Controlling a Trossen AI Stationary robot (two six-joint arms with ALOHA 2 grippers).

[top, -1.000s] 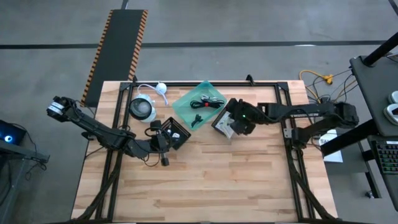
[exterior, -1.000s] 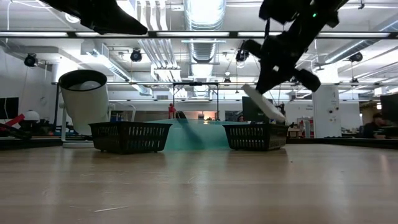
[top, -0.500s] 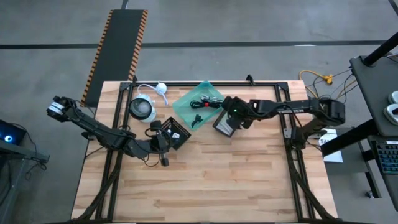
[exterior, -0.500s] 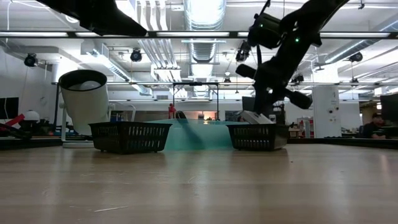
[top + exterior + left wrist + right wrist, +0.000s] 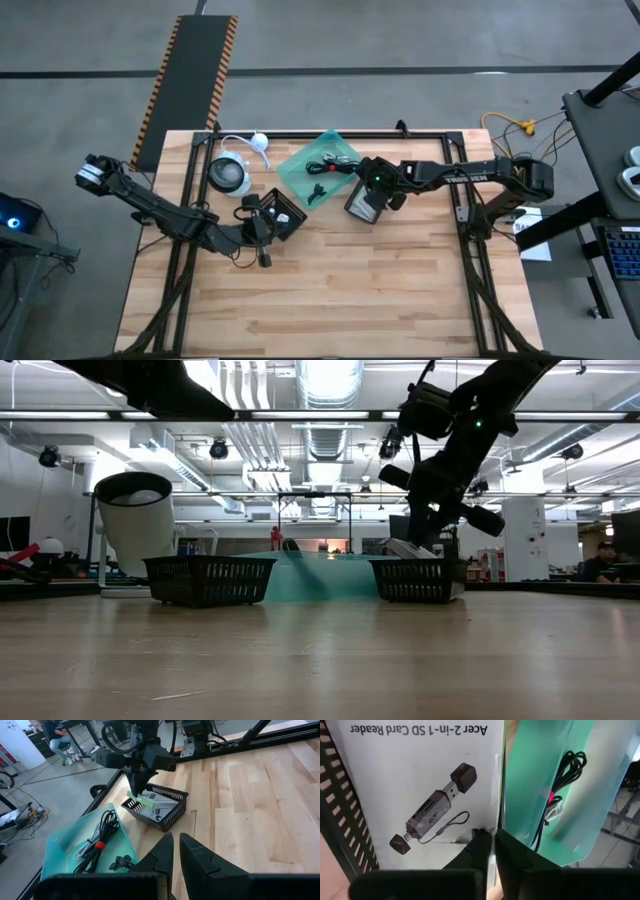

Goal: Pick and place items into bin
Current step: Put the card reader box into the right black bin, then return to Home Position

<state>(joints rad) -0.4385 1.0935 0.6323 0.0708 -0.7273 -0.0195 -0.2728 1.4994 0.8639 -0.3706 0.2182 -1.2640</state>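
My right gripper (image 5: pixel 372 190) hangs over the right-hand black mesh bin (image 5: pixel 352 207), shut on a white printed packet (image 5: pixel 420 785) marked as an SD card reader, which reaches down into that bin (image 5: pixel 165 817). Other pale pieces lie inside it. A green tray (image 5: pixel 318 163) beside the bin carries a black cable with a red tie (image 5: pixel 97 842) and small dark pieces. My left gripper (image 5: pixel 268 226) waits, shut and empty, next to a second black basket (image 5: pixel 287 217). My right gripper pinches the white packet by one long edge (image 5: pixel 482 827) between its two fingers, coming from above and pointing down. The packet (image 5: pixel 403 547) is tilted, and its lower part dips inside the bin; whether it rests on the bin's floor I cannot tell.
A white cup-like container (image 5: pixel 230 176) and a white cord stand at the table's far left. A black frame runs along the table's far edge and sides. Bare wood (image 5: pixel 340 290) lies toward the near edge. A person sits in the room beyond the table.
My right gripper has moved toward the table's left and down, carrying the white packet from a tilted position above the bin's rim into the bin. It has kept its hold. My left arm has stayed still.
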